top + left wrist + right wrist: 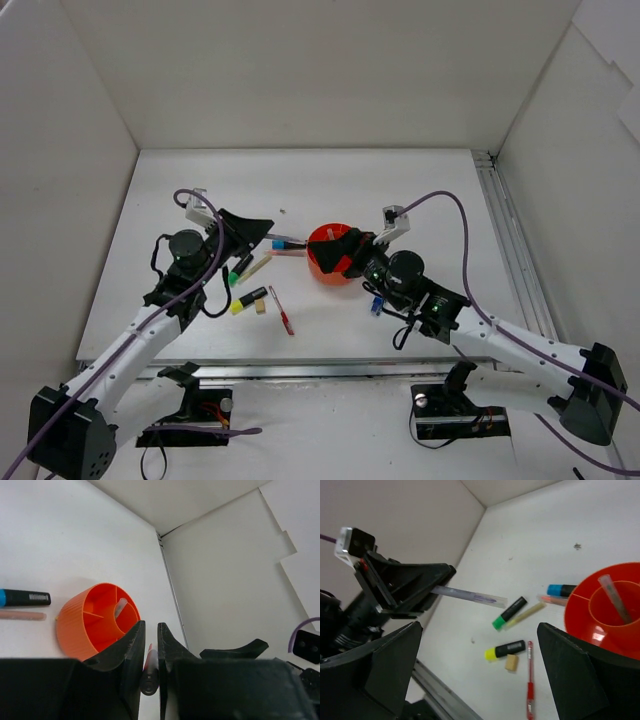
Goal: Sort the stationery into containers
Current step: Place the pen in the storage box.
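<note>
Table (400, 190): white and flat, lying boxed in by white walls (300, 70) on the far side and both flanks. A metal rail (512, 250) is running along the edge out to the right of the right gripper (332, 255). Left gripper (264, 226): clenching a grey pen (470, 596), which is jutting past its fingertips, clear of the table. Right gripper: hanging released, fingers (385, 670) spread wide, over the tub (320, 238). Tub: orange, round, sitting under the right gripper and ahead of the left one, apart from it, with a pale pen (615, 597) leaning in its central ring. Blue-capped highlighter (287, 243) and pink pen (552, 600): lying side by side between left gripper and tub. Green highlighter (240, 268), yellow highlighter (248, 300), eraser (510, 662) and red pen (282, 310): lying behind the left gripper, toward the bases. Blue marker (377, 305): lying behind the right gripper, beneath its arm. Bare table is stretching beyond both grippers to the far wall.
</note>
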